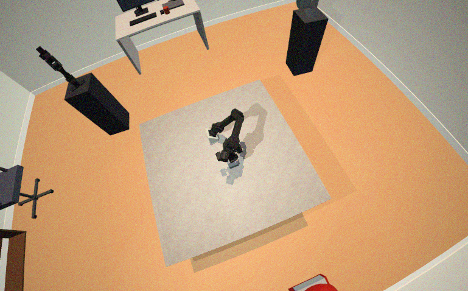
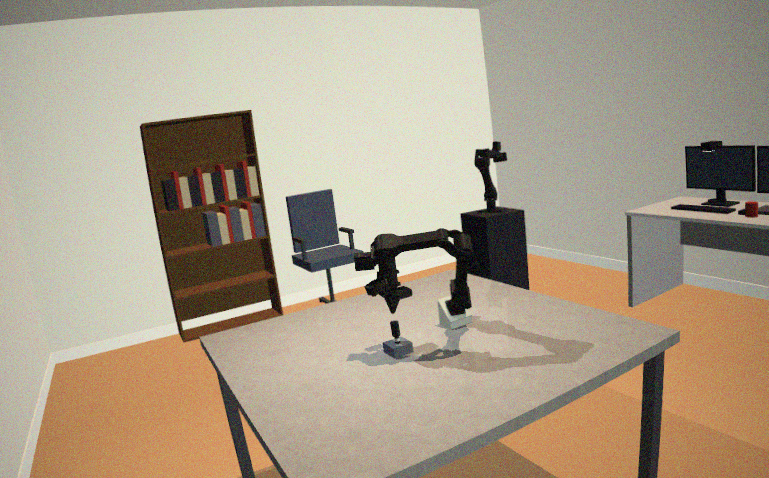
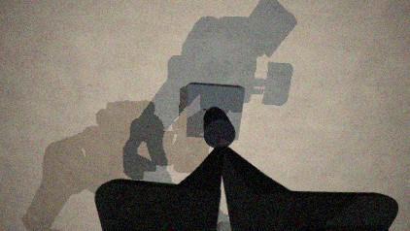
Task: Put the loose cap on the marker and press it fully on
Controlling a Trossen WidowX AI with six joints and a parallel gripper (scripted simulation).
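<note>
The exterior view gave the heights that the top view flattened. In it, the claw (image 2: 392,310) (image 3: 222,152) pointed down above the black cap (image 2: 394,328) (image 3: 220,128), with a gap between its tips and the cap. The cap sat over the marker (image 2: 397,340), which stood in the holder block (image 2: 398,348) (image 3: 214,98) on the table (image 1: 192,202) (image 2: 340,403) (image 3: 340,49). A pale bit of the marker showed between cap and block in that view, and the cap leaned slightly. Whether it was pressed fully on, none of the 3 views could tell.

The wrist view looked down past the claw and showed its 2 fingers brought together at the tips, clamped on nothing, with a narrow slit between them farther back. From there the tips seemed to meet the cap's near edge; only the exterior view showed them apart from it. The wrist view also showed the block's flat top, partly behind the cap, with shadows across it and around it.

The top view hid the cap and marker and left only part of the block visible beside the claw end of the arm (image 1: 238,126) (image 2: 414,239). It did show how the arm bent out from its pale base (image 1: 212,139) (image 2: 450,321) and folded back toward the block.
</note>
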